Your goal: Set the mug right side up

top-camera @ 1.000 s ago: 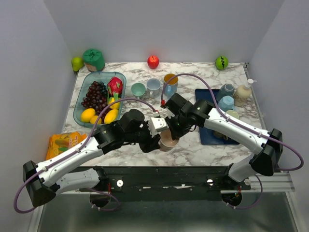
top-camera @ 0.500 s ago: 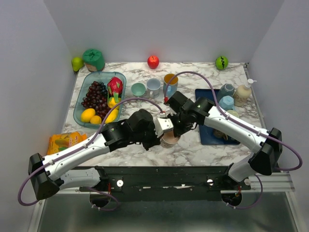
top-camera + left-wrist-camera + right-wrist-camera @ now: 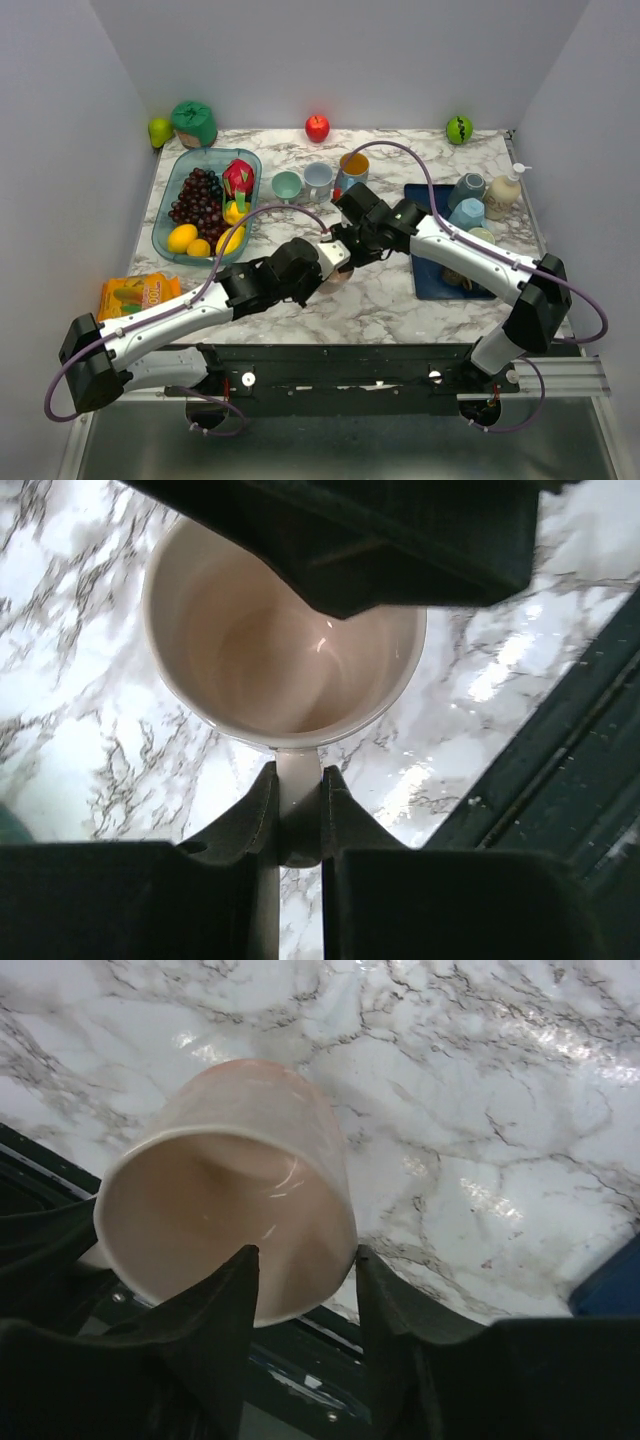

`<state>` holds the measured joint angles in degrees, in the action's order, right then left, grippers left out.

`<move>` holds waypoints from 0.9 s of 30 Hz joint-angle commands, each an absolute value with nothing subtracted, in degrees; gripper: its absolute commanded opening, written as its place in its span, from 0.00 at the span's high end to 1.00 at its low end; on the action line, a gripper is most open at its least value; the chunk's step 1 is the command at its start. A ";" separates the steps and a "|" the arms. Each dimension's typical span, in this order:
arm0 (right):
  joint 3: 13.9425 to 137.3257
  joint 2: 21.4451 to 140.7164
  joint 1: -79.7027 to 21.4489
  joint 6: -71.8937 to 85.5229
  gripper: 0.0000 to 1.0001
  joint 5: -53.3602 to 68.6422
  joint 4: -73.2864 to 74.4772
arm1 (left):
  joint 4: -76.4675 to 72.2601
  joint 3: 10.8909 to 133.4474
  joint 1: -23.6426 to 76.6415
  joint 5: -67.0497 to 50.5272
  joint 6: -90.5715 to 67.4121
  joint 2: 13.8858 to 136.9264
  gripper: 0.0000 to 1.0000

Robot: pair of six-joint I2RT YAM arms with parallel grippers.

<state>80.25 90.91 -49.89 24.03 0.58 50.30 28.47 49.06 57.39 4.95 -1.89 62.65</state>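
Left gripper clamped the pale pink ceramic mug by its handle, mouth facing the jaws; right gripper stood parted astride the rim, seemingly loose.

Marble tabletop, contents:
- Back edge: pear, green wrapped bundle, red apple, green round fruit.
- Left: clear tray holding grapes, dragon fruit, yellow fruits.
- Near left: orange snack packet.
- Centre: mint cup, pale cup, orange-lined cup.
- Right: blue mat bearing teal cups; soap bottle beside them.
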 commanded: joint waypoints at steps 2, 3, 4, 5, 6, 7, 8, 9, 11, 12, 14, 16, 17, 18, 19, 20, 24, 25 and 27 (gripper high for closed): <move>82.61 92.73 -49.48 29.26 0.42 1.85 45.44 | 20.22 46.33 56.87 19.13 -6.50 62.23 1.00; 82.70 92.64 -49.22 30.05 0.41 0.98 45.44 | 19.78 45.80 56.69 20.20 -6.94 62.23 1.00; 82.71 92.20 -48.52 30.84 0.37 -1.30 45.61 | 18.82 45.36 56.52 21.35 -7.64 62.05 1.00; 82.27 91.24 -47.99 32.50 0.36 -2.10 45.62 | 18.55 44.66 56.25 23.53 -9.13 61.96 1.00; 81.74 90.53 -47.47 33.56 0.34 -3.15 45.62 | 18.28 44.30 55.21 24.08 -9.92 62.05 1.00; 81.04 89.66 -46.16 34.18 0.33 -4.56 45.35 | 17.76 44.04 54.85 24.87 -10.71 62.31 1.00; 80.25 88.34 -45.62 35.49 0.32 -5.61 44.83 | 17.67 44.12 54.41 25.66 -12.90 62.58 1.00; 77.11 85.37 -45.18 35.68 0.31 -6.93 43.78 | 17.93 44.47 53.97 25.66 -13.53 63.01 1.00; 74.02 81.75 -42.72 36.03 0.29 -8.52 40.00 | 18.89 45.61 53.79 27.06 -15.02 64.86 1.00; 72.79 79.39 -41.67 35.95 0.28 -8.87 39.56 | 19.16 45.62 53.44 27.68 -16.25 65.47 1.00; 70.67 77.88 -38.77 35.51 0.27 -9.84 39.99 | 18.29 45.27 51.42 27.25 -17.48 66.97 1.00; 69.00 75.77 -36.23 35.16 0.26 -10.72 40.69 | 15.92 44.65 48.01 25.07 -19.24 67.93 1.00; 68.47 75.15 -35.43 34.81 0.25 -10.98 40.95 | 15.30 43.87 46.34 24.35 -19.94 68.11 1.00; 68.03 74.54 -34.72 34.72 0.25 -11.60 41.31 | 14.34 43.42 44.84 23.65 -20.65 68.38 1.00; 67.59 73.40 -33.41 34.54 0.24 -12.73 42.35 | 12.85 43.16 43.35 22.86 -22.13 68.90 1.00; 66.98 72.78 -32.70 34.37 0.23 -13.44 42.97 | 12.66 43.59 39.68 22.07 -23.19 69.25 1.00; 64.87 70.23 -29.01 34.80 0.21 -16.08 45.96 | 7.40 43.59 35.77 20.22 -22.94 70.92 1.00; 64.34 69.70 -27.70 34.89 0.20 -17.22 46.92 | 6.08 43.85 35.77 20.21 -22.68 72.49 1.00; 63.29 68.47 -26.46 35.42 0.20 -18.28 47.90 | 5.71 45.00 35.16 20.39 -22.33 74.70 1.00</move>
